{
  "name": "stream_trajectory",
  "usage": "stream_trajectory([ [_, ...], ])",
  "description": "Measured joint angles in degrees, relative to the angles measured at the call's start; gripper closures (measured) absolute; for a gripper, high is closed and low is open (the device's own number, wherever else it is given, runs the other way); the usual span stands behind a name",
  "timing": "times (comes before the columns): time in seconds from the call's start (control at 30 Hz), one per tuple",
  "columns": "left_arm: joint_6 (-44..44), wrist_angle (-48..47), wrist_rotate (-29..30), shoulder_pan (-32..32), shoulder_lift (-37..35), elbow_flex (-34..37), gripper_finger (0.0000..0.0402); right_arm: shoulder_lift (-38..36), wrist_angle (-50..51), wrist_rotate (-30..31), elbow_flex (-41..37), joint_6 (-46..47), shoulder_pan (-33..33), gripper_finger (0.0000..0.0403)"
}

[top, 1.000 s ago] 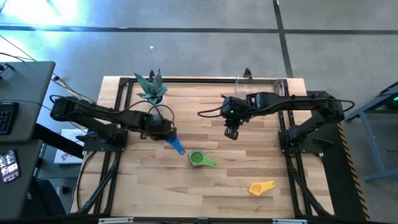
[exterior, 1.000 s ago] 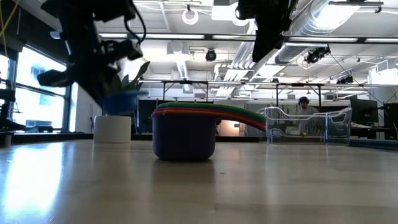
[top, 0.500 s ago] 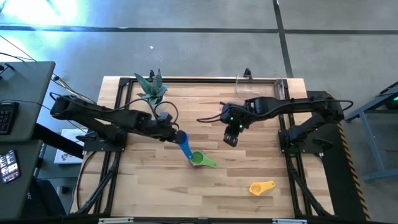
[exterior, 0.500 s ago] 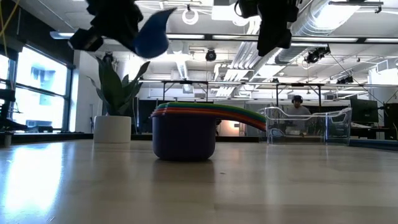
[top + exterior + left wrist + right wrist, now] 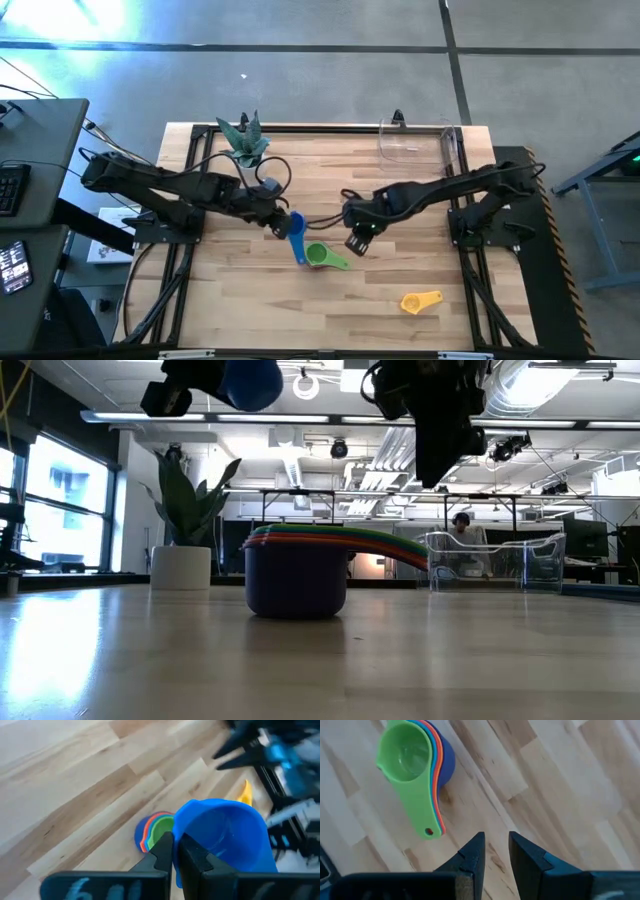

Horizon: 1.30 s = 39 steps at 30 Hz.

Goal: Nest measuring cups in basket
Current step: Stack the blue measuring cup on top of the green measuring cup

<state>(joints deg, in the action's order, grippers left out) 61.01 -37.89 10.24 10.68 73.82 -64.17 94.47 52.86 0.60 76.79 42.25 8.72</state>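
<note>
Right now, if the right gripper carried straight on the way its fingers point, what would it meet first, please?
Probably bare table. The right gripper holds nothing and points down at the wood beside the nested cup stack, not at it, though depth is hard to judge.

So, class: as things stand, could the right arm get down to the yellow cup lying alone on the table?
Probably yes: the yellow cup lies apart with nothing over it, and the right gripper holds nothing.

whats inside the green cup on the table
The green cup looks empty, its bare bottom visible. It sits nested on light-blue, orange-red and purple cups, whose bowls it covers, so only their rims show.
</note>
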Motion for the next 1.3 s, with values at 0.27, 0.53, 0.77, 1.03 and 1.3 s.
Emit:
stream_trajectory([
  [0.27,-7.53,-6.42,-2.14,-0.65,0.00,-3.27,0.0396,5.38,-4.63,0.06,0.00,7.17,2.65,0.0324],
  [0.53,-13.56,-13.86,-2.06,-2.60,0.00,-6.51,0.0396,9.89,-7.80,2.40,0.00,11.09,3.77,0.0324],
  [0.77,-15.72,-16.86,-2.17,-3.56,0.00,-6.70,0.0396,13.83,-9.46,1.92,-0.02,13.25,3.95,0.0324],
  [1.03,-17.70,-19.83,-2.19,-3.54,0.00,-6.70,0.0396,15.11,-12.16,-0.47,-0.04,16.21,5.62,0.0324],
  [1.3,-20.24,-19.87,-2.21,-3.54,-0.04,-6.70,0.0396,15.11,-15.55,-1.08,-0.04,19.40,7.29,0.0324],
])
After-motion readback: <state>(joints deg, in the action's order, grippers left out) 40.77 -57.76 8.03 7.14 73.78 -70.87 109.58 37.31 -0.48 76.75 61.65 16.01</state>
